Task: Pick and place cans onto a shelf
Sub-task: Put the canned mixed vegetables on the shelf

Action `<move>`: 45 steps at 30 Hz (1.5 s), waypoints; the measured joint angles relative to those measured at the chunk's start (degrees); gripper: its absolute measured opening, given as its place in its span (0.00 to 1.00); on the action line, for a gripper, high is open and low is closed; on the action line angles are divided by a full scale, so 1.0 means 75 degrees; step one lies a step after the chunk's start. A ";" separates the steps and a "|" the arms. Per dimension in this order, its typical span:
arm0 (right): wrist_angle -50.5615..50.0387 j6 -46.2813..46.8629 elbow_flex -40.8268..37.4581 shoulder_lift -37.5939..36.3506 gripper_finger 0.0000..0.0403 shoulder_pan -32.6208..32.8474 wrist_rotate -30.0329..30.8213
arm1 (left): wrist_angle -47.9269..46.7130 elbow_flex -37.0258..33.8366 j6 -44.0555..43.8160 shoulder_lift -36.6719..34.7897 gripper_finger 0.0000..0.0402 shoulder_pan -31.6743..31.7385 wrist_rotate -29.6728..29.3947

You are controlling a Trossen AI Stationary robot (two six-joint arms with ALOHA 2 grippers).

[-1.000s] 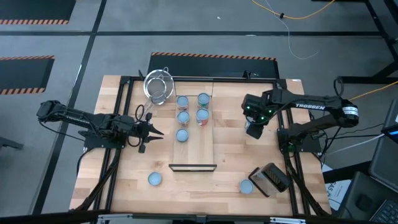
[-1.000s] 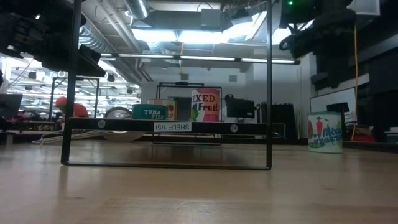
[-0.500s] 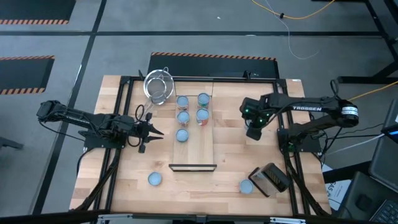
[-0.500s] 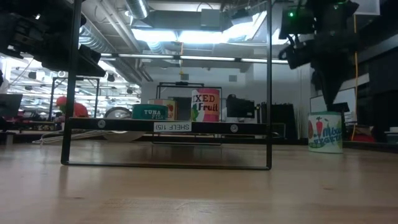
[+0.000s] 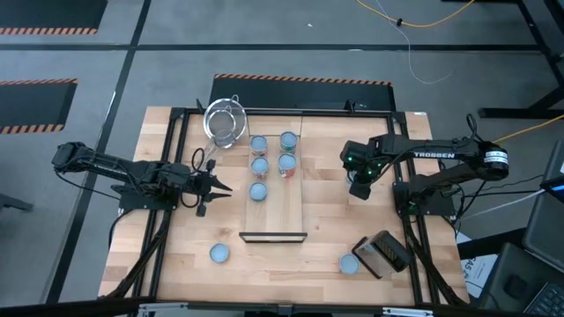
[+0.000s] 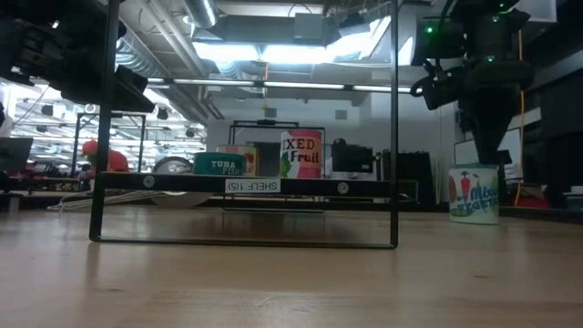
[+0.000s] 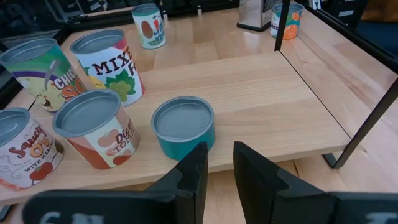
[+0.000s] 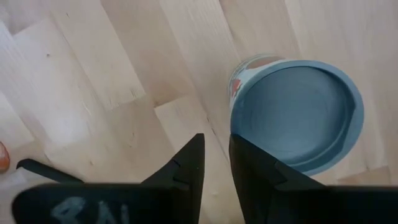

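ok so clutter first: there's a wire strainer [image 5: 225,123] at the far end of the table [image 5: 176,255], just off the far left corner of the shelf [image 5: 282,211], and a dark box [image 5: 384,251] near the front right corner with one can [image 5: 349,264] right beside it. Another stray can [image 5: 218,254] sits alone at the front left, well apart from everything. The shelf is a long pale wood board down the middle of the table with a black bar [image 5: 273,236] at its near end, and from table height that shows as a tall black frame you have to look through to see the tins behind. Five cans are already on the far half of the board: two pairs side by side, then a short teal can [image 7: 183,127] alone nearest the bare half. All have pale blue tops, and the labels I can read say mixed fruit, chicken something, diced tomato and a sauce. The left gripper [image 5: 225,187] hovers just off the shelf's left edge, pointing at the teal can, fingers barely apart and gripping nothing. The right gripper [image 5: 359,187] hangs pointing down over the table right of the shelf, fingers also only a sliver apart and empty. They sit beside the rim of an upright can [image 8: 298,112], not around it; that one has a pale label with red and green print. Can't tell if they touch it
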 joint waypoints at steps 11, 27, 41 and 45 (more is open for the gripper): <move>-0.0033 -0.0026 0.0217 0.0027 0.20 0.0000 0.0029 | 0.0000 -0.0003 0.0002 0.0000 0.17 0.0001 0.0000; -0.0054 -0.0399 0.0396 0.0023 0.20 0.0002 0.0402 | 0.0000 -0.0001 0.0000 0.0000 0.17 0.0002 0.0000; -0.0051 -0.0399 0.0396 0.0020 0.20 0.0000 0.0606 | 0.0000 0.0000 0.0000 0.0000 0.17 0.0001 0.0000; -0.0044 -0.0399 0.0396 0.0020 0.20 0.0000 0.0606 | 0.0000 0.0000 0.0000 0.0000 0.17 0.0001 0.0000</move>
